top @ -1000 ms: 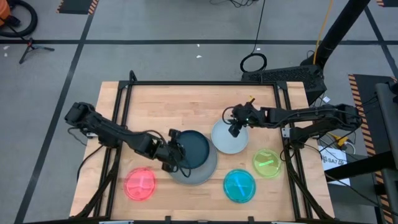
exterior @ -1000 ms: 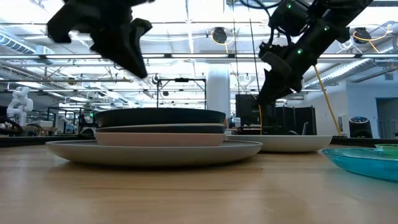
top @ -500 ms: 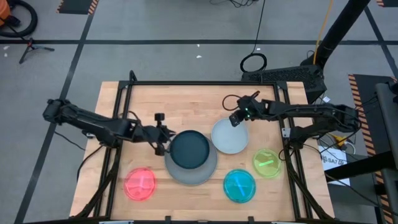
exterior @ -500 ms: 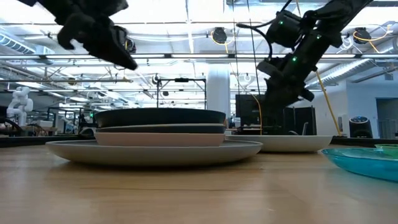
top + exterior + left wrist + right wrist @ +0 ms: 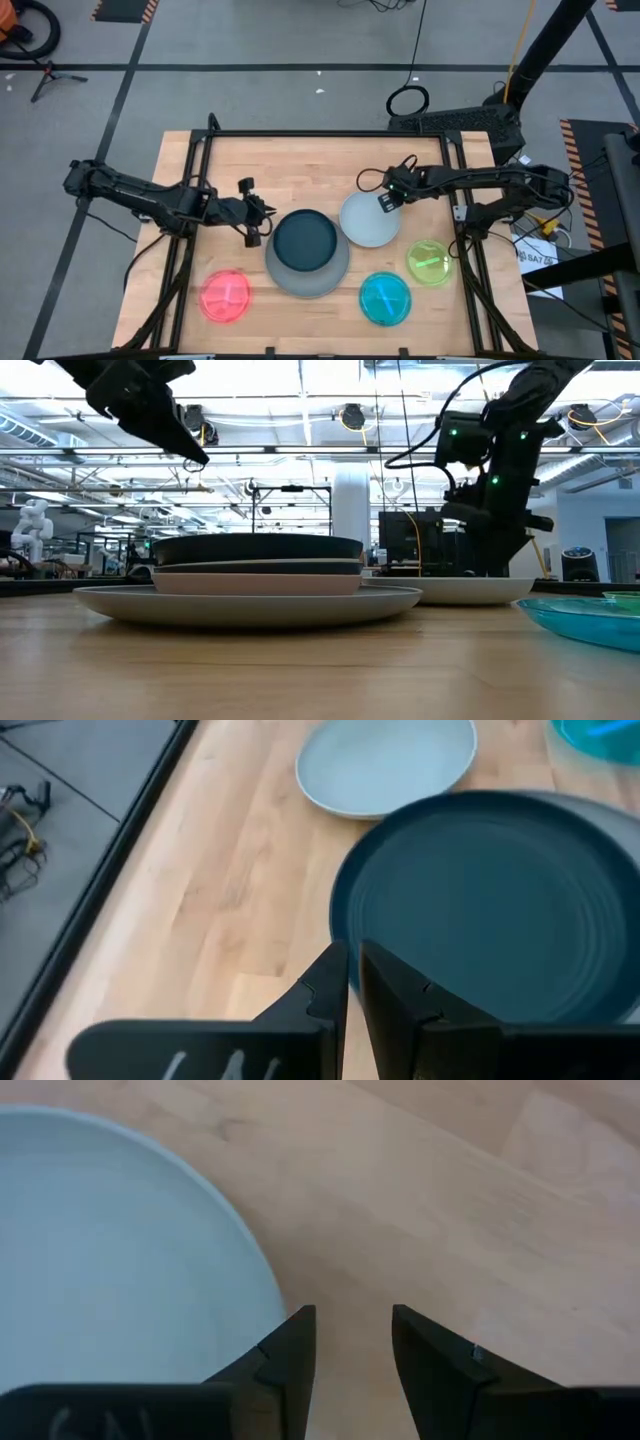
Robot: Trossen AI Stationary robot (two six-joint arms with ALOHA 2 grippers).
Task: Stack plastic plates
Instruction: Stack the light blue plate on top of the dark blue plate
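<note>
A stack stands mid-table: a large grey plate (image 5: pixel 335 280) at the bottom and a dark teal plate (image 5: pixel 305 240) on top, with a pale plate (image 5: pixel 255 582) between them in the low view. My left gripper (image 5: pixel 262 212) hovers shut, high above the stack's left rim (image 5: pixel 352 970). A pale blue plate (image 5: pixel 366 222) lies flat on the table to the right of the stack. My right gripper (image 5: pixel 383 203) is open and low at that plate's far rim (image 5: pixel 352 1342). Both fingers stand over bare wood just outside the rim.
Three translucent plates lie along the near side: red (image 5: pixel 226 296), cyan (image 5: pixel 385 298) and green (image 5: pixel 430 262). The far quarter of the wooden table (image 5: pixel 300 165) is bare wood. A black frame borders the table.
My left gripper has drawn back from over the stack toward the table's left edge and risen. My right gripper has swung a little to the right and then come down beside the pale blue plate's far rim. No plate has moved.
</note>
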